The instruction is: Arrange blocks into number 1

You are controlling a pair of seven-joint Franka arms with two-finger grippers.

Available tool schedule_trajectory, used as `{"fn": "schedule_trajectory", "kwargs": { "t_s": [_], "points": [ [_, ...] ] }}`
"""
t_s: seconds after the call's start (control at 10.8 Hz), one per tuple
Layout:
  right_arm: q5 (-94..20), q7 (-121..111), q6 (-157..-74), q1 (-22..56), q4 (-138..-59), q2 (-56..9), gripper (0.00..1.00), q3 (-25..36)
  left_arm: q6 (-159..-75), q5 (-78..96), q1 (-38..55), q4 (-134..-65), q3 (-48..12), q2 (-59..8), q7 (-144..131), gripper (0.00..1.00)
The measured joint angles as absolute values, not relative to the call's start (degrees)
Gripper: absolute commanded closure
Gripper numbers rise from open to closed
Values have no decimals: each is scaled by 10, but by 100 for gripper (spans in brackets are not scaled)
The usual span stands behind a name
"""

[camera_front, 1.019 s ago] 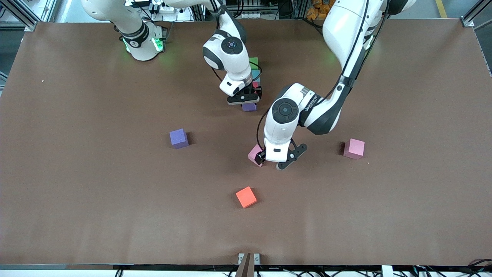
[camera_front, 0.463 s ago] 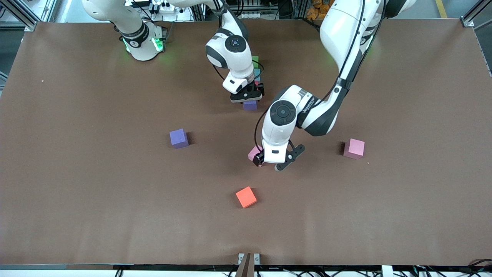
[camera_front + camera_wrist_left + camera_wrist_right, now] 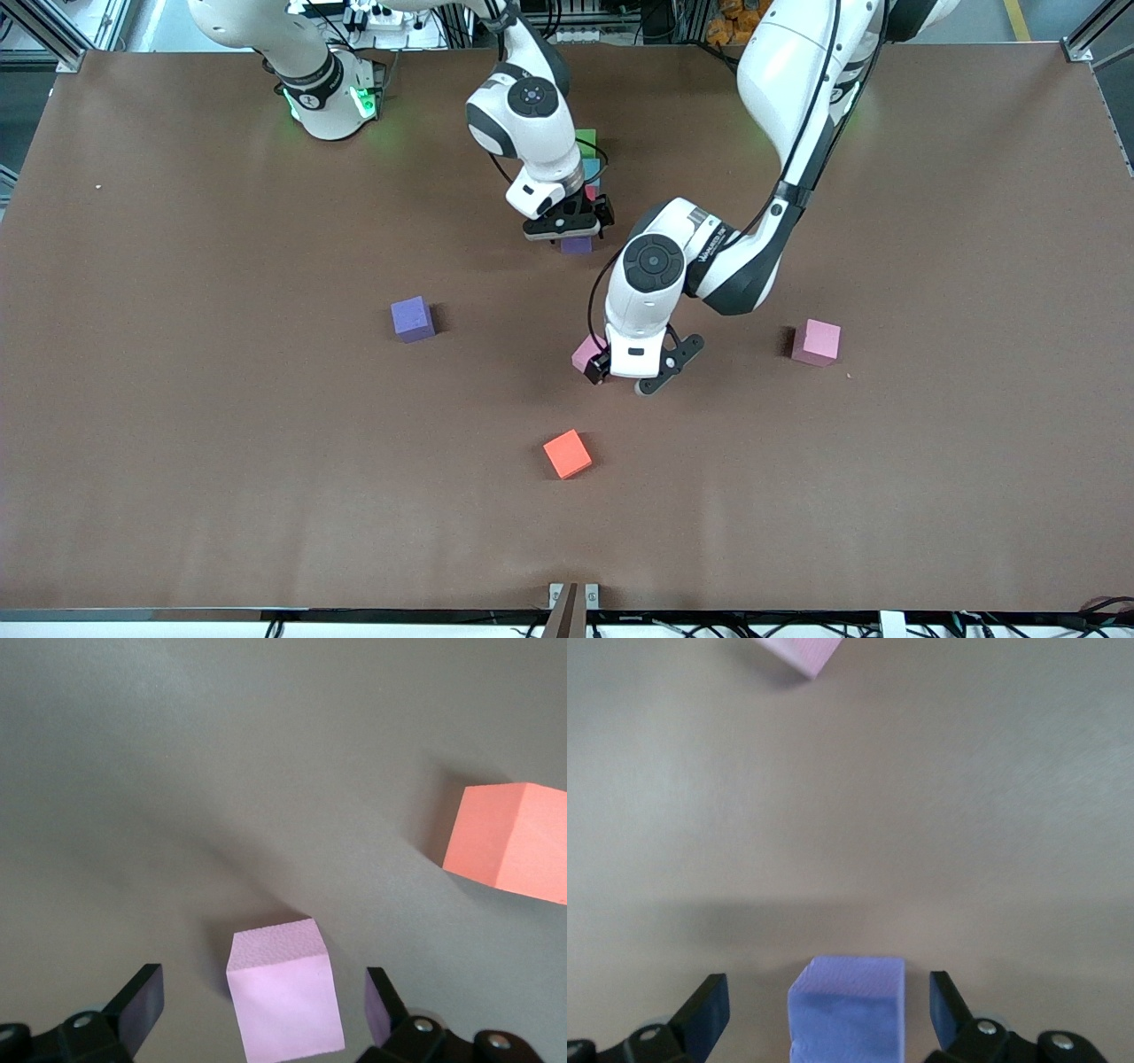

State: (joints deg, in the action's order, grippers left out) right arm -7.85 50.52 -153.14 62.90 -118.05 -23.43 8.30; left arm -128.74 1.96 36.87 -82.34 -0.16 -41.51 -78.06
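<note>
Right hand (image 3: 578, 232) sat spread wide around a purple block (image 3: 849, 1008) ending the block column, apparently not touching. Left hand (image 3: 623, 374) straddled a pink block (image 3: 284, 989), fingers apart.

High front camera faces the robots; wrist cameras look down close.

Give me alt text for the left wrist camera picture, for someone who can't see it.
The open left gripper straddles a pink block sitting on the brown table, its two dark fingers spread on either side with gaps, not touching it. An orange block rests on the table apart from it.
</note>
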Motion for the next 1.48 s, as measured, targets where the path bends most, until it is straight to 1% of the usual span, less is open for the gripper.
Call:
{"fn": "schedule_trajectory", "kwargs": {
  "t_s": [0.09,0.28,0.56,0.65,0.93,1.02,1.2,1.48],
  "points": [
    [-78,501,-1520,612,-1191,-215,0,84,-1287,30,369,-822,-2,-416,-781,0],
    [-77,443,-1462,566,-1200,-175,0,85,-1287,59,375,-820,-1,-420,-781,0],
    [-74,321,-1380,477,-1196,-118,0,87,-1287,97,387,-814,4,-431,-782,0],
    [-72,297,-1344,453,-1182,-106,0,88,-1287,99,388,-813,6,-438,-783,0],
    [-17,275,-1169,396,-1063,-98,0,88,-1288,103,392,-806,12,-456,-783,0],
    [-8,253,-1125,378,-1031,-98,0,88,-1288,111,393,-799,15,-458,-783,0],
    [-7,212,-1065,336,-990,-98,0,89,-1288,119,394,-790,22,-459,-783,0],
    [-6,165,-1018,279,-942,-97,0,88,-1291,119,403,-787,23,-471,-783,0]
  ]
}}
